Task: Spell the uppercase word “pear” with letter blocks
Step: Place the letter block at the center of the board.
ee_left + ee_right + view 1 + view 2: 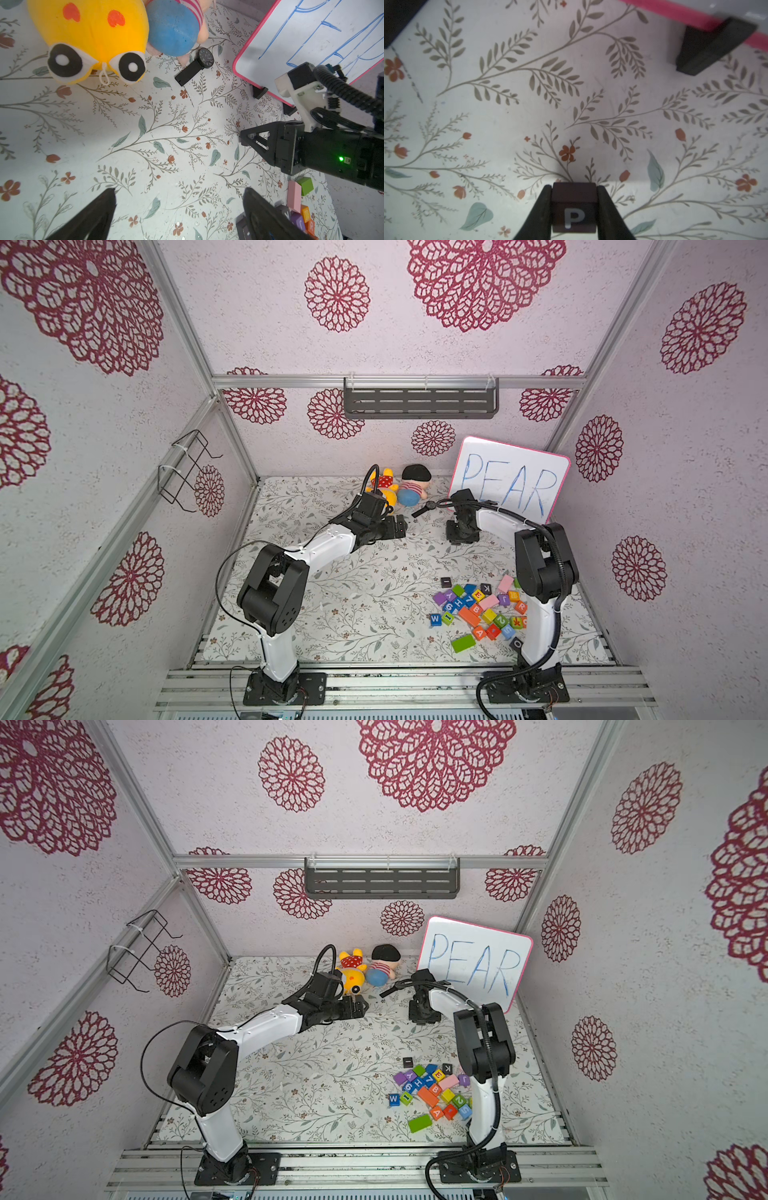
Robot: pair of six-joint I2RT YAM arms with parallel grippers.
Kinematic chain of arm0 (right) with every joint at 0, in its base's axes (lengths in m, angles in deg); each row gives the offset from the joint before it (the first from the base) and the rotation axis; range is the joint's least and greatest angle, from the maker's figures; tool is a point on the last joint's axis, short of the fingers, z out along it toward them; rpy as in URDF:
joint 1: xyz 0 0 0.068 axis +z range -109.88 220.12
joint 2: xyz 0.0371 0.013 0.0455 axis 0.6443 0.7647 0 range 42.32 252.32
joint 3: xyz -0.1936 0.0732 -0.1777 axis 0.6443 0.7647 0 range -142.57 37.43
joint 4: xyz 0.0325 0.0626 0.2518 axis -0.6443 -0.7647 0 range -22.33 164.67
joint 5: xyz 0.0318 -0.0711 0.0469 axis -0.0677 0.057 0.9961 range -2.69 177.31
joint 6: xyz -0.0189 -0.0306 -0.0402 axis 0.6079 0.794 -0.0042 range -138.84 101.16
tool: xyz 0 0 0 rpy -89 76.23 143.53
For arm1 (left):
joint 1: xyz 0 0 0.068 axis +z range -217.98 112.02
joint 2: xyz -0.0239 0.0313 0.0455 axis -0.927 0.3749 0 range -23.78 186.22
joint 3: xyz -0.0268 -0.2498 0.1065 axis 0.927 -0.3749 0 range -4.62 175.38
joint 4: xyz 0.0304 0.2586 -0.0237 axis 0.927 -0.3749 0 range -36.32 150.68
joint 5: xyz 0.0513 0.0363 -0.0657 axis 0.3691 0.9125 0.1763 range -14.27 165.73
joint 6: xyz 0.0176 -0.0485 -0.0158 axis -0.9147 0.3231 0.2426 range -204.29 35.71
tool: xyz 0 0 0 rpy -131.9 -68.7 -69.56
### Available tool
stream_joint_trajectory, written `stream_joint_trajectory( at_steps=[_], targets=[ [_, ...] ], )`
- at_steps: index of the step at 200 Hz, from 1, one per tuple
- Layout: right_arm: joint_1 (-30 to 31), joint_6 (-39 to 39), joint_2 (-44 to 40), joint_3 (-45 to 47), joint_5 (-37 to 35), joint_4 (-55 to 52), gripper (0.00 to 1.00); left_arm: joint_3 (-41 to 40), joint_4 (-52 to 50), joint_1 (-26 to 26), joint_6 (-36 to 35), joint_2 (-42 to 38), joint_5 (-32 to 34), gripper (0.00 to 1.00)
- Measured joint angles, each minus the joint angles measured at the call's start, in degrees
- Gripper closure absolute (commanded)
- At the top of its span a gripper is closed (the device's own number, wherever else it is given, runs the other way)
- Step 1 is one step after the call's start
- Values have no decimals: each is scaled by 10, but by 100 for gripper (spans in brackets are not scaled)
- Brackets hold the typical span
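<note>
My right gripper [574, 187] is shut on the black P block [574, 207], held low over the floral mat near the whiteboard's foot; in both top views the gripper [461, 537] [424, 1017] hides the block. The yellow E block [478, 594] [439, 1074], orange A block [479, 632] [436, 1112] and orange-red R block [520, 606] lie in the pile at the front right. My left gripper [179, 191] [401, 526] is open and empty, hovering left of the right gripper.
A pink-edged whiteboard [511, 481] reading PEAR leans at the back right. Two plush toys [386, 485] [415, 485] and a black watch [197, 64] lie at the back. Several other coloured blocks [463, 643] are scattered by the right arm's base.
</note>
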Motion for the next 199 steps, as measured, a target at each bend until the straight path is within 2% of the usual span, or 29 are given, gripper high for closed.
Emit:
stream_joint_trajectory(
  at_steps=[69,199],
  targets=[
    [-11,20,0,-5,0,-2,69,-3,2,0,2,0,-4,2],
    [-12,30,-1,-1,0,-14,69,-85,5,7,2,-25,-19,2]
  ],
)
